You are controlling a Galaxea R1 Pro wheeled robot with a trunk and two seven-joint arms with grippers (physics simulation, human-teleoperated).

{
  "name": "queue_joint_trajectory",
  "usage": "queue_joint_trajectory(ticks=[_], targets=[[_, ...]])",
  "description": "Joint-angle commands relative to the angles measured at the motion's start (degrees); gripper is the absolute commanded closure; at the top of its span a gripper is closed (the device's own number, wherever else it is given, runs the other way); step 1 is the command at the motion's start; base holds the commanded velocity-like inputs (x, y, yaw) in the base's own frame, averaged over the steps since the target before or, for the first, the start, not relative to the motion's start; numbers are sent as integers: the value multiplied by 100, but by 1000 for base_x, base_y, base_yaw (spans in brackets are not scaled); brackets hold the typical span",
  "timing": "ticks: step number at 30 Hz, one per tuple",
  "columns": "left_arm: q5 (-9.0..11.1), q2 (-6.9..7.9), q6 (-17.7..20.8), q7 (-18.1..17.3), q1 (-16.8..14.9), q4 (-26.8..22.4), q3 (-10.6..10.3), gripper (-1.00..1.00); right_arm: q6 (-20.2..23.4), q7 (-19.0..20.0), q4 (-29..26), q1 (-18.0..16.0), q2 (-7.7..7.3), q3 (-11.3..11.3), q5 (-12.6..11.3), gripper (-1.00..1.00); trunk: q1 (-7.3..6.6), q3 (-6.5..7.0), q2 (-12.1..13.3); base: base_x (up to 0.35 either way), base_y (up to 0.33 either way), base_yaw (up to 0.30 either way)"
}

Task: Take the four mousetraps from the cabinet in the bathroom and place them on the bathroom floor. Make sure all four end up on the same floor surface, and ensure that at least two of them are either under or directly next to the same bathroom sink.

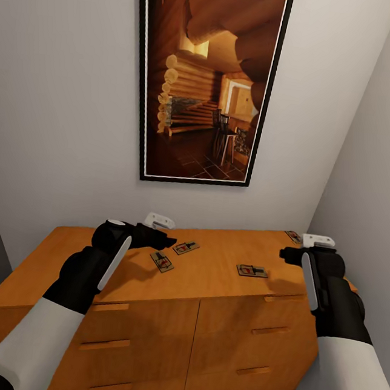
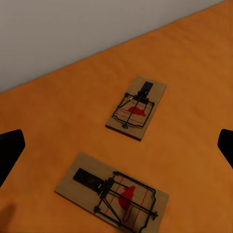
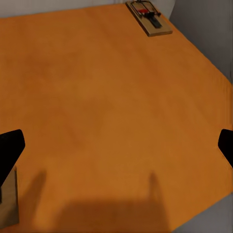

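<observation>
Four mousetraps lie mid-frame on the cabinet; left gripper, fingers spread, hovers beside two. It should descend squarely over one board. Right gripper, also spread, waits.

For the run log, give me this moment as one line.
mousetraps: four on cabinet top | left gripper: open above two traps | right gripper: open over bare top | floor: none placed
</observation>
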Motion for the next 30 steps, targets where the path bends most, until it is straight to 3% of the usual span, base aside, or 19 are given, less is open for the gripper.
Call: queue_joint_trajectory(ticks=[1, 30], targets=[[-12, -4, 25, -15, -5, 3, -1, -100, 26, -10, -30, -4, -6, 4, 4, -100, 0, -7, -4, 0, 0, 0], [-214, -70, 37, 38, -7, -16, 17, -100, 26, -36, -323, -4, -55, 11, 13, -100, 0, -7, -4, 0, 0, 0]])
